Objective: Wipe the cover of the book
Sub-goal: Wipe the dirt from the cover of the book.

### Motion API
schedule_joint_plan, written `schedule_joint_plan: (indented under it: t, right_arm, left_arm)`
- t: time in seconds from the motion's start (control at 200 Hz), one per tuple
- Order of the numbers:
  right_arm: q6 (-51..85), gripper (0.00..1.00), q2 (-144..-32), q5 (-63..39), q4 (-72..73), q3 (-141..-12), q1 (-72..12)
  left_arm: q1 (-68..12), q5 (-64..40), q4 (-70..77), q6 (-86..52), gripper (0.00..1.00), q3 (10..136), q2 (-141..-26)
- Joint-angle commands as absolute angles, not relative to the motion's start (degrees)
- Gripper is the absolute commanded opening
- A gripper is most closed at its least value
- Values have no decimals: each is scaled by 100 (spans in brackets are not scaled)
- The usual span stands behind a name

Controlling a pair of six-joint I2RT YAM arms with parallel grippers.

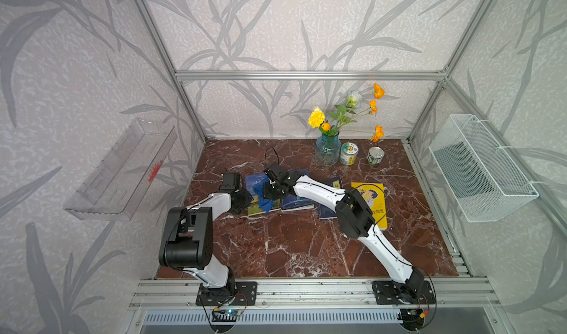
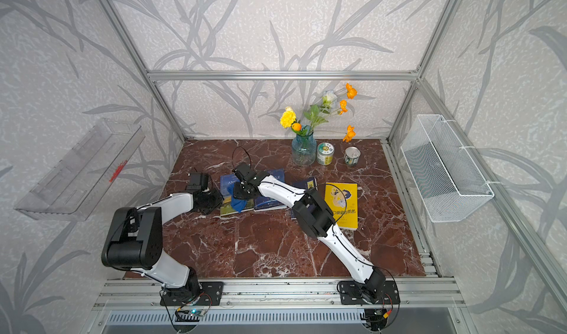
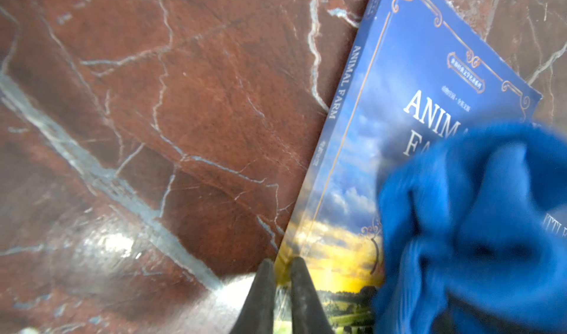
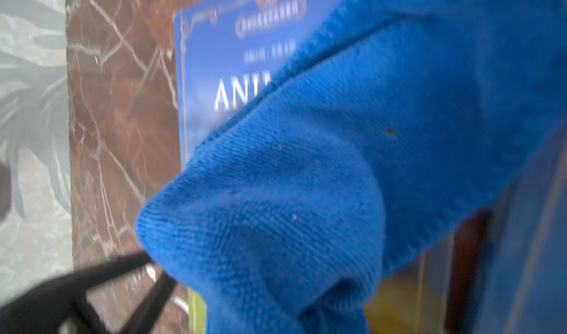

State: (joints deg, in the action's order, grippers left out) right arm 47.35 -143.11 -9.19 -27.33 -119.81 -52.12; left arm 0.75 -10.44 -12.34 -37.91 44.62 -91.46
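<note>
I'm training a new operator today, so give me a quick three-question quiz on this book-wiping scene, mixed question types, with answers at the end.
1. True or false: the vase stands empty.
2. How many cans stand beside it? A one, B two, C three.
3. Which gripper holds the blue cloth on the Animal Farm book?

Key:
1. False, it holds flowers.
2. B.
3. The right gripper.
</note>
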Motion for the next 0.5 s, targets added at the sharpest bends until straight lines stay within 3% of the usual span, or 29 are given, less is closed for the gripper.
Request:
schedule_joint_plan:
  t: [0.0, 0.15, 0.37, 0.495]
  right_arm:
    - [4917, 0, -14450, -627, -2942, -10860, -5405]
    - [4940, 0, -15060, -503, -3499, -12010, -5259]
    - [5035, 0, -16821, -663, -4978, -15294, -5216]
    - [4872, 0, -16878, -712, -5343, -15459, -5321]
  left_arm:
    - [23, -1012, -1932, -3710, 13, 4200, -9292]
    - [25, -1015, -1927, -3709, 13, 4201, -9296]
    - [23, -1008, -1925, -3709, 12, 4204, -9291]
    - [24, -1017, -1926, -3710, 12, 4197, -9298]
